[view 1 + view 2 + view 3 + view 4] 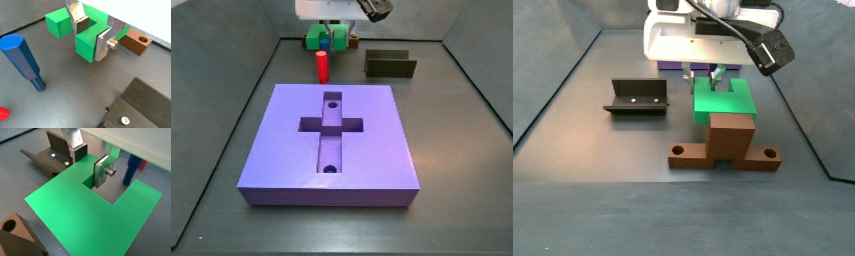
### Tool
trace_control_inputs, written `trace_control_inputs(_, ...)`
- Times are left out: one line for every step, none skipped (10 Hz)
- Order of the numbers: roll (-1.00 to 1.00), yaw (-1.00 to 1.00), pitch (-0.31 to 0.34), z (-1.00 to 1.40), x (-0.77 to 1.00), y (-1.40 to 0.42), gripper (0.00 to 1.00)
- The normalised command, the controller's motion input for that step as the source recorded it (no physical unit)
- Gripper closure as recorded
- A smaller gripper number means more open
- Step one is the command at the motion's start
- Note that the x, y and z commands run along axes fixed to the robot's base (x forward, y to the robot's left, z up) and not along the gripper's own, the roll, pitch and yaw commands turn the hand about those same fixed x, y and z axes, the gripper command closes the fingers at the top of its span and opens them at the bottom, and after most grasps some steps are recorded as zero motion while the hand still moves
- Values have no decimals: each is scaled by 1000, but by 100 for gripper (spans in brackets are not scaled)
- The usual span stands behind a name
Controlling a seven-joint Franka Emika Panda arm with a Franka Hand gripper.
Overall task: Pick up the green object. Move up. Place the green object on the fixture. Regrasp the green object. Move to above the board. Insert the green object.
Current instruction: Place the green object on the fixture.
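The green object is held up off the grey floor, its two prongs and square notch showing in both wrist views. My gripper holds it by one prong: one finger stands in the notch, the other against the prong's outer side, and the prong fills the gap. The dark fixture stands a little apart from the piece. The purple board with its cross-shaped recess takes up the middle of the floor.
A brown wooden block stands right beside the green piece. A blue piece and a red peg are close by. Dark walls enclose the floor.
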Motion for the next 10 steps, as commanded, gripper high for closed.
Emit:
trace_control_inputs(-223, -60, 23, 509, 43, 0, 100)
trace_control_inputs(-223, -63, 3, 526, 60, 0, 100)
trace_control_inputs(-246, -66, 0, 594, 103, 0, 100)
trace_control_inputs(-234, -57, 0, 531, 163, 0, 100)
trace_control_inputs(-249, -63, 51, 540, 340, 0, 100)
trace_control_inputs(-420, -71, 63, 606, 486, 0, 100)
trace_control_inputs(-797, -129, 0, 631, 640, 0, 100)
trace_control_inputs(-963, -200, 0, 454, 809, 20, 100)
trace_control_inputs(-1000, -240, 0, 329, 834, 0, 100)
trace_control_inputs(-940, -220, 0, 203, 891, 0, 100)
